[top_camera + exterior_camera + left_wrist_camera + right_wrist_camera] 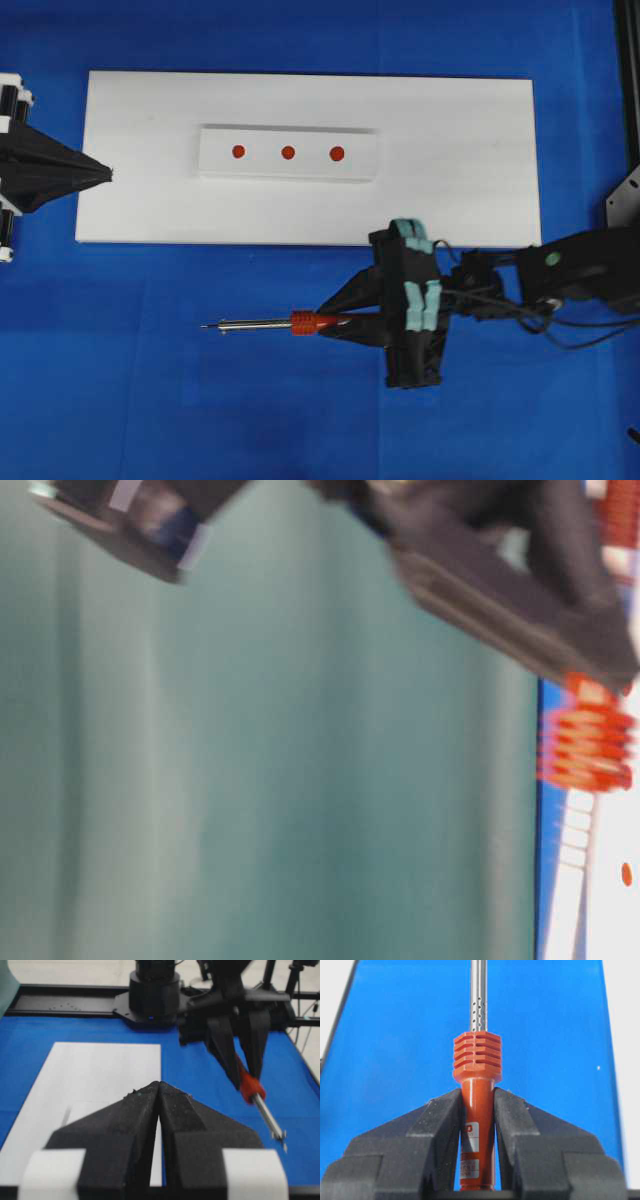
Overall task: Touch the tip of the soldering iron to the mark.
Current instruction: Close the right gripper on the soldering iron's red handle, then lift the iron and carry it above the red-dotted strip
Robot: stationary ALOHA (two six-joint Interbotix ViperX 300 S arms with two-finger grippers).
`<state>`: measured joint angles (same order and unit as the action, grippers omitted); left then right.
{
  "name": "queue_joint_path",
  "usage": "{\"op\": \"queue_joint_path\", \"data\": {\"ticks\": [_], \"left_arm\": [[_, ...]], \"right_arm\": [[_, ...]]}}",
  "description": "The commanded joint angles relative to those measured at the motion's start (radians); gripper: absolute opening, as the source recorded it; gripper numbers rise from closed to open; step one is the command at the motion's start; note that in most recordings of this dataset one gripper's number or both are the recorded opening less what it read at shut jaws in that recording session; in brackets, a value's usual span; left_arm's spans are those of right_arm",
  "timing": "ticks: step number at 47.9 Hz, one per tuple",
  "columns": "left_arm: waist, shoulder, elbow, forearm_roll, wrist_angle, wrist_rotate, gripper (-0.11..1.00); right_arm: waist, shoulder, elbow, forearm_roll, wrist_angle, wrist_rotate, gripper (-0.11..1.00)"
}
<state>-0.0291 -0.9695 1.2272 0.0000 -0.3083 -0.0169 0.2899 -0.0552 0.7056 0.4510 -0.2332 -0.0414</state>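
The right gripper (477,1110) is clamped on the iron (477,1085), its two black foam-faced fingers (437,1125) pinching the smooth red barrel just behind the ribbed collar. That looks like a sound place to hold: the barrel is rigid and round, so the soft pads can bed against it, and the collar ahead of them should stop the tool sliding forward. The iron reads as light and stiff, but slim and long, so its weight hangs out in front of the grip and it may twist or droop if the tip is pressed hard. The thin metal shaft is likely the delicate part and no place to grasp. From above, the iron (275,323) lies level over the blue cloth (150,400), tip pointing left, near the front edge of the white board (480,180) but not over it. On the board a raised white strip (215,152) carries three red marks (288,152), well apart from the tip. The left gripper (159,1091) hangs at the board's left end with its fingers pressed together on nothing.
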Motion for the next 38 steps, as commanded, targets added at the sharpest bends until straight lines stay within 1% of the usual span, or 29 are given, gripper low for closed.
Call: {"op": "queue_joint_path", "data": {"ticks": [1, 7, 14, 18, 22, 26, 38], "left_arm": [[-0.009, 0.003, -0.011, -0.002, -0.011, -0.002, 0.0], [-0.009, 0.005, -0.011, -0.002, -0.011, -0.002, 0.0], [-0.011, 0.005, -0.011, -0.002, -0.012, -0.002, 0.0], [-0.011, 0.005, -0.011, -0.002, -0.011, -0.002, 0.0], [-0.011, 0.005, -0.011, -0.002, -0.011, -0.002, 0.0], [-0.017, 0.005, -0.011, -0.002, -0.011, -0.002, 0.0], [-0.026, 0.005, -0.011, -0.003, -0.011, -0.002, 0.0]], "right_arm": [[-0.012, -0.083, -0.025, -0.002, 0.061, -0.018, 0.06], [-0.021, -0.123, -0.035, -0.002, 0.11, -0.032, 0.06], [-0.025, -0.12, -0.044, -0.008, 0.124, -0.038, 0.06], [-0.026, -0.118, -0.049, -0.015, 0.126, -0.04, 0.06], [-0.044, -0.118, -0.049, -0.034, 0.127, -0.043, 0.06], [-0.08, -0.118, -0.049, -0.055, 0.147, -0.057, 0.06], [-0.265, -0.121, -0.064, -0.156, 0.259, -0.137, 0.06]]}}
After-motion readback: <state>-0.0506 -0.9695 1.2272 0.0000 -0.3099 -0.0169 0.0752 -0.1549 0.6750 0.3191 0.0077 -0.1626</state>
